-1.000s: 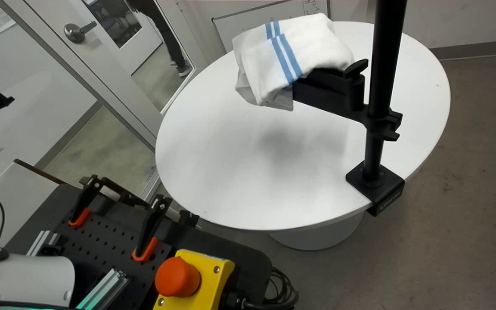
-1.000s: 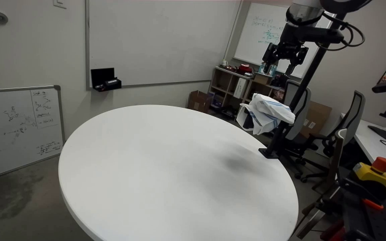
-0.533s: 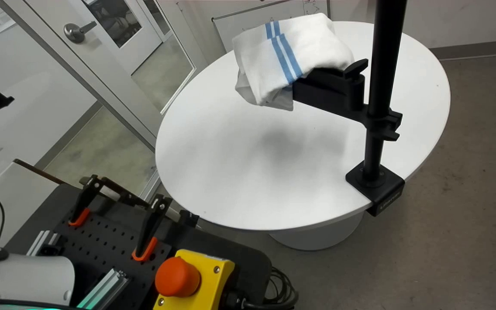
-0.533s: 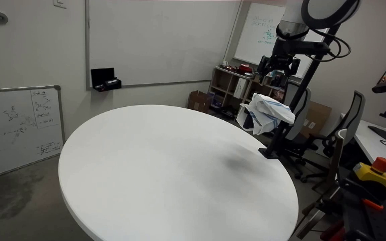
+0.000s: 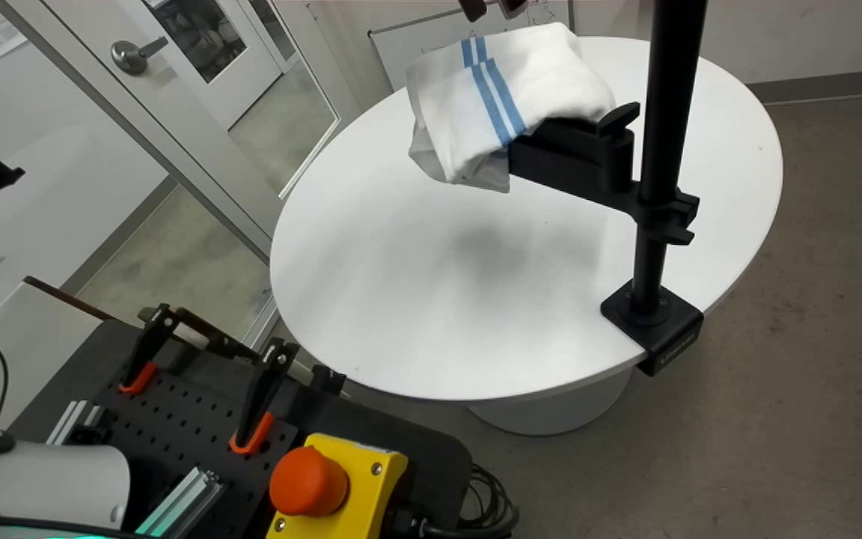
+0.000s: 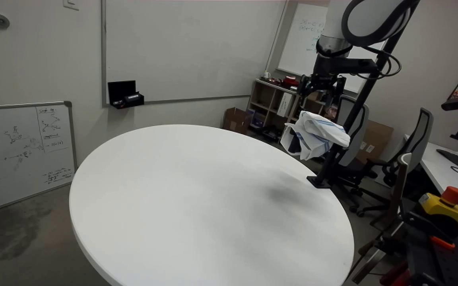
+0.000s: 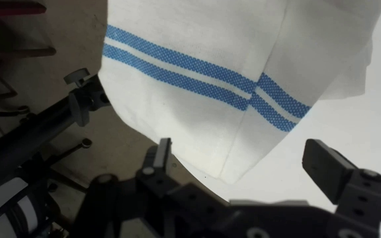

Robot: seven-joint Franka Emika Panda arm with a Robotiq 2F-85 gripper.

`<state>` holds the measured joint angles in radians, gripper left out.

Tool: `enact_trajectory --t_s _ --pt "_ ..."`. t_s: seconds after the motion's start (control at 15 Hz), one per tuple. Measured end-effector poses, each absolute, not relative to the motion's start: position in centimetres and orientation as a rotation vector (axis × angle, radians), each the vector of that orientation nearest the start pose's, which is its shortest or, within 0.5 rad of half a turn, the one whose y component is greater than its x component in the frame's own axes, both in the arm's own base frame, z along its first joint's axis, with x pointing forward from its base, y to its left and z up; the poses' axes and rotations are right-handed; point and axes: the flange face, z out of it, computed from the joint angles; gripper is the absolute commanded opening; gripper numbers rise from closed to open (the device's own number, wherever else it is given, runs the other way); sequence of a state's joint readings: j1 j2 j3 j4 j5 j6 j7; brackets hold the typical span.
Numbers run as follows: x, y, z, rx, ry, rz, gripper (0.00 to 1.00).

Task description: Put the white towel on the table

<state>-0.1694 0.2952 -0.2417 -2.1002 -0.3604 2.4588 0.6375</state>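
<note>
Towel: we count one, a white towel [image 5: 509,93] with blue stripes, draped over the bracket [image 5: 573,166] and held up off the surface [image 5: 371,299], toward its far side in an exterior view.
Towel job: by our judgement this is the approach; bringing the tool [image 7: 238,143] over the towel looks nearly done, while gripping it, drawing it off the bracket, laying it down and letting go are all left.
Tool: we see one, released, its two fingers [image 7: 324,165] spread wide with nothing pinched; in an exterior view it hangs just above the towel [image 6: 316,133], though whether a fingertip touches it we cannot tell.
Bracket: we count one, black; in an exterior view it reaches left from one upright post [image 5: 672,90] standing at the surface's near right edge.
Surface: one, round and white; our towel has yet to reach it.
Button: one red button [image 5: 310,481] on one yellow box [image 5: 364,486], near left.
Clamps: two, a left clamp [image 5: 150,343] and a right clamp [image 5: 258,389], orange-tipped, both farther off than the button.
Whiteboards: we count three in an exterior view, a left whiteboard [image 6: 18,155], a middle whiteboard [image 6: 189,47] and a right whiteboard [image 6: 302,47], the last partly behind the robot arm [image 6: 337,20].
Chairs: at least two chairs [image 6: 418,135], far right; clutter hides the exact number.
</note>
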Motion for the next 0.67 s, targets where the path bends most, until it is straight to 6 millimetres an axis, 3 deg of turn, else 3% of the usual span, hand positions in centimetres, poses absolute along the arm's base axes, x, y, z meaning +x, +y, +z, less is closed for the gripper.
enact_trajectory --t_s 0.33,0.4,0.53,0.67 --pt "55.0 -22.5 27.5 -3.203 1.297 -0.158 1.0" --pt "55.1 -22.4 27.1 -3.207 1.301 -0.153 0.76" --pt "55.3 -22.4 26.5 -3.215 1.306 -0.143 0.67" --pt "55.4 -22.4 26.0 -3.222 1.307 -0.133 0.52"
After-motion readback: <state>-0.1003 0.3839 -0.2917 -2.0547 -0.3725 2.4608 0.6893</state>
